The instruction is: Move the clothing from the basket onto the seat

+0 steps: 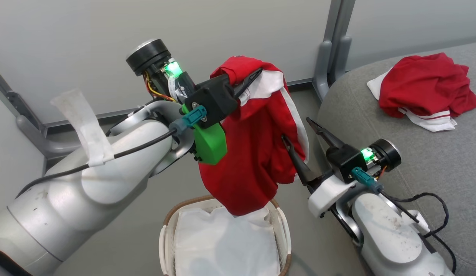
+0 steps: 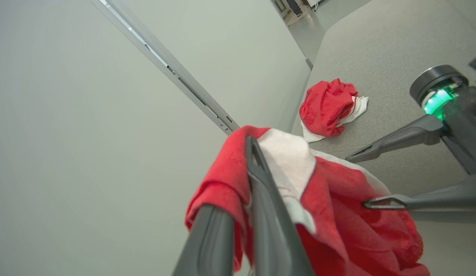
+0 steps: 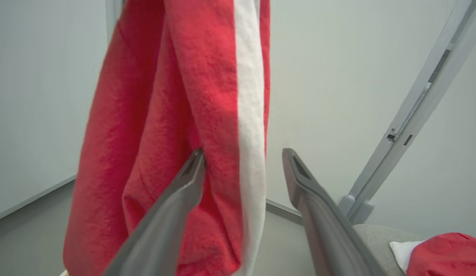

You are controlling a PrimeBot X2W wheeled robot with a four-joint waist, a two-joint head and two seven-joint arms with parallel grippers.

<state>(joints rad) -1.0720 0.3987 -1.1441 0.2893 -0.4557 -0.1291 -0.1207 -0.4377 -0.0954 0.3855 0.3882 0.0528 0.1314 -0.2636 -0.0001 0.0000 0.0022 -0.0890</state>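
left gripper (image 1: 253, 78) is clamping garment (image 1: 257, 153) above basket (image 1: 167, 226) | right gripper (image 1: 297, 130) is gaping at its edge | risk: cloth possibly slipping free, or hem catching basket, while swinging to seat (image 1: 395, 126)

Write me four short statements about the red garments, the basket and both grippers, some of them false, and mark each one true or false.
1. The left gripper is shut on a red sports garment with a white stripe, which hangs above the oval white plastic basket with a brown rim. True.
2. The right gripper is clamped on that garment. False: its fingers are open, with the white-striped edge between them.
3. A second crumpled red-and-white garment lies on the grey fabric seat. True.
4. A red garment lies inside the basket. False: its visible inside shows the white fabric liner.
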